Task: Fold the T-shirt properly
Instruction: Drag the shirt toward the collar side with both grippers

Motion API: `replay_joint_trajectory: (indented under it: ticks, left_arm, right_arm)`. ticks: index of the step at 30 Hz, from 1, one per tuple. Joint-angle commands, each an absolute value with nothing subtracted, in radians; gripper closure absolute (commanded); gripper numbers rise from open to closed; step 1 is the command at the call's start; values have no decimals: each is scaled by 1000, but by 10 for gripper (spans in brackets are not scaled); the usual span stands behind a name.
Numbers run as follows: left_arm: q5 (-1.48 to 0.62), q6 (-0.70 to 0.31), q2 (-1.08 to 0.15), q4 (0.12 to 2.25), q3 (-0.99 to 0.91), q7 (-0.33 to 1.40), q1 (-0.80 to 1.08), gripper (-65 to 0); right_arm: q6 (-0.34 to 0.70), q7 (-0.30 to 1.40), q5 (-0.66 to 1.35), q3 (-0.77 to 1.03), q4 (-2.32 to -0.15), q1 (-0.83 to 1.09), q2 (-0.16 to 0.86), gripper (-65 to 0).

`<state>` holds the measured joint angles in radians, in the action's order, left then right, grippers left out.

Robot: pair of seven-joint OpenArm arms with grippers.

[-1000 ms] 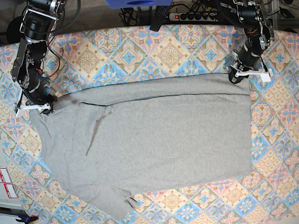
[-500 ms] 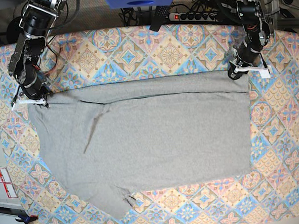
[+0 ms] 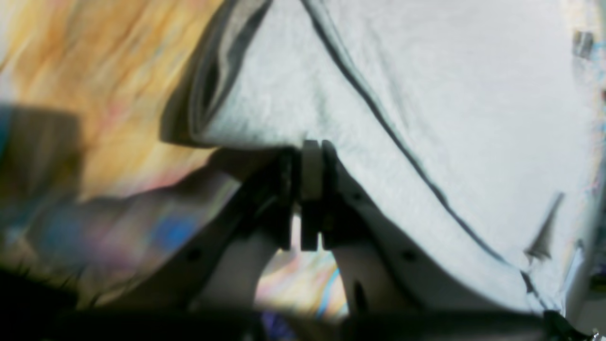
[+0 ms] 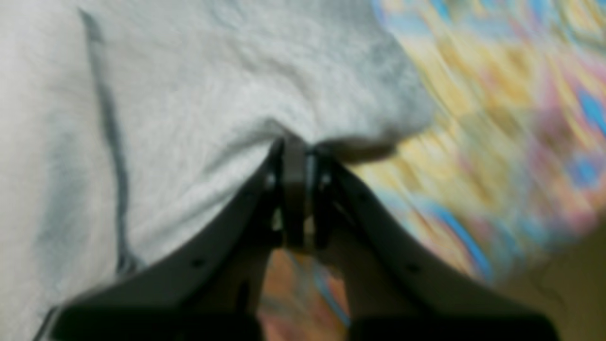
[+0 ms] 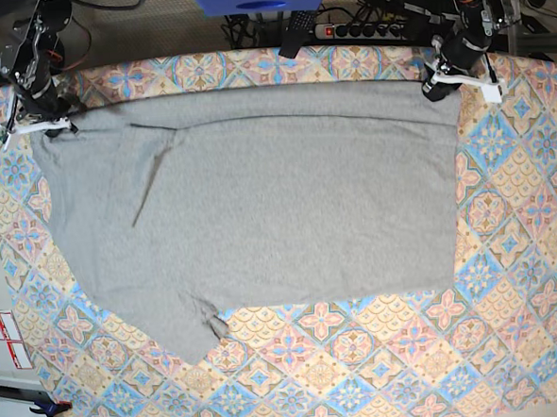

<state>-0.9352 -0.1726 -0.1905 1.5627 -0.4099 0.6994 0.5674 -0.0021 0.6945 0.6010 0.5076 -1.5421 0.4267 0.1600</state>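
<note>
Both tools dragged T-shirt point(image 5: 259, 200) farther back.

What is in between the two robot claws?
The T-shirt is stretched between them. In the base view its top edge runs straight from the right gripper to the left gripper, each pinching a corner of the grey cloth above the patterned tablecloth.

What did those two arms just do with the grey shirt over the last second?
Both hands, left hand and right hand, pulled the heather-grey cotton T-shirt toward the table's far edge, dragging it up the colourful diamond-patterned tablecloth. Both kept their grip on its far corners; the tablecloth stayed put.
</note>
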Motion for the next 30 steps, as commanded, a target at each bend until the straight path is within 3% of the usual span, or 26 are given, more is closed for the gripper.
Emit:
replay_joint_trajectory:
  ticks: [1,12,17,24,30]
  left_arm:
    - [-943,-179,-203,1587,-418,680,585,0]
    - [-938,-179,-200,1593,-414,722,645,0]
    - [-941,-174,-199,1593,-418,814,619,0]
    - [-943,-170,-199,1593,-424,816,619,-181]
    - [-943,-174,-166,1595,-562,820,621,-186]
  right_arm:
    - [5,659,601,515,-1573,435,177,0]
    - [5,659,601,515,-1601,516,177,-4]
    - [5,659,601,524,-1601,532,177,-79]
    - [5,659,599,587,-1601,536,156,-153]
    - [5,659,599,607,-1601,533,142,-189]
